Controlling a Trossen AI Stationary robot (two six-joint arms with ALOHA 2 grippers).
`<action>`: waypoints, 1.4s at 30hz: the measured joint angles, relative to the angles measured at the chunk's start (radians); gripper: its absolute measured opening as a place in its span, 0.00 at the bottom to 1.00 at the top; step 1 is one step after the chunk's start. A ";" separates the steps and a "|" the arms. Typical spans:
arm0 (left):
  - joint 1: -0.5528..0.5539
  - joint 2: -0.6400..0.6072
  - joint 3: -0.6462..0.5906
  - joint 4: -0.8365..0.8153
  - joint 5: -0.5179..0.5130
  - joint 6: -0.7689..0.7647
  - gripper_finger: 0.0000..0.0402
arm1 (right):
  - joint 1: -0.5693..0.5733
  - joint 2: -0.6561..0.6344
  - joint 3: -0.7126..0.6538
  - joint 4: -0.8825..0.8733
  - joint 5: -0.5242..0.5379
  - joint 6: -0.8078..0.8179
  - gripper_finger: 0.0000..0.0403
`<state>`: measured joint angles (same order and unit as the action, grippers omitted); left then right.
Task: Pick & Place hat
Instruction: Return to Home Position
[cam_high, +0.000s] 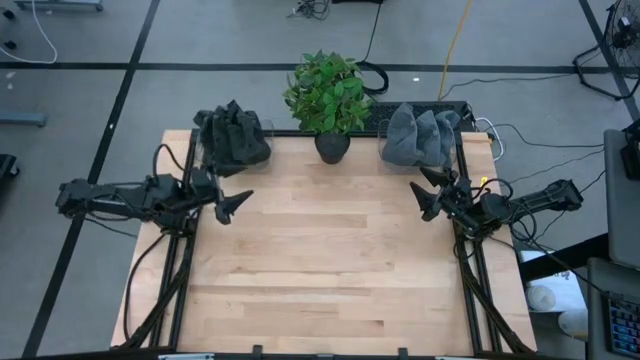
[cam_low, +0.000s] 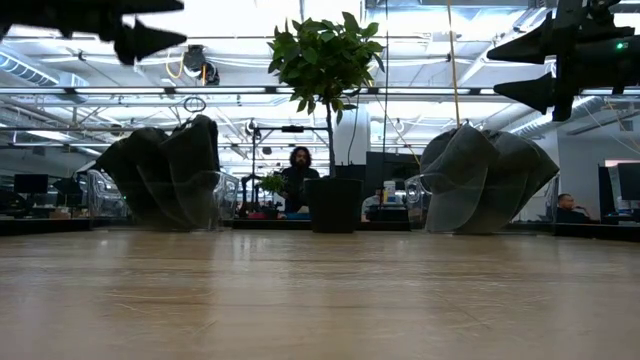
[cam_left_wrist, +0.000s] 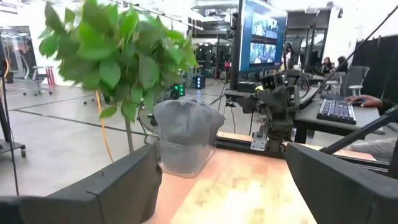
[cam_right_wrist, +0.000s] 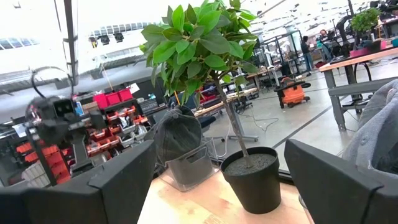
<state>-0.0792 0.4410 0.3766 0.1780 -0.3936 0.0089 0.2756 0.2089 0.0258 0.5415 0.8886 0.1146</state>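
A pile of black hats (cam_high: 232, 138) sits in a clear bin at the table's far left; it also shows in the low view (cam_low: 168, 172) and the right wrist view (cam_right_wrist: 177, 137). A pile of grey hats (cam_high: 418, 135) sits in a clear bin at the far right, seen in the low view (cam_low: 485, 178) and the left wrist view (cam_left_wrist: 185, 127). My left gripper (cam_high: 238, 204) is open, above the table's left side, near the black hats. My right gripper (cam_high: 430, 192) is open, above the right side, near the grey hats. Both are empty.
A potted green plant (cam_high: 329, 100) stands at the middle of the far edge, between the two bins. The wooden tabletop (cam_high: 330, 270) lies bare in the middle and near parts. People sit in the room beyond the table (cam_low: 299, 180).
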 joint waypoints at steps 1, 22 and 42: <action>0.000 -0.022 -0.038 0.024 0.000 -0.007 0.90 | 0.000 0.000 0.000 0.000 0.000 0.000 0.85; -0.001 -0.331 -0.360 0.141 0.026 -0.018 0.90 | 0.000 0.000 0.000 0.000 0.000 0.000 0.86; -0.001 -0.437 -0.365 -0.078 -0.332 -0.066 0.92 | 0.000 0.000 0.000 0.000 0.000 0.000 0.86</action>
<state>-0.0799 0.0044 0.0117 0.0996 -0.7261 -0.0571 0.2756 0.2089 0.0259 0.5415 0.8886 0.1148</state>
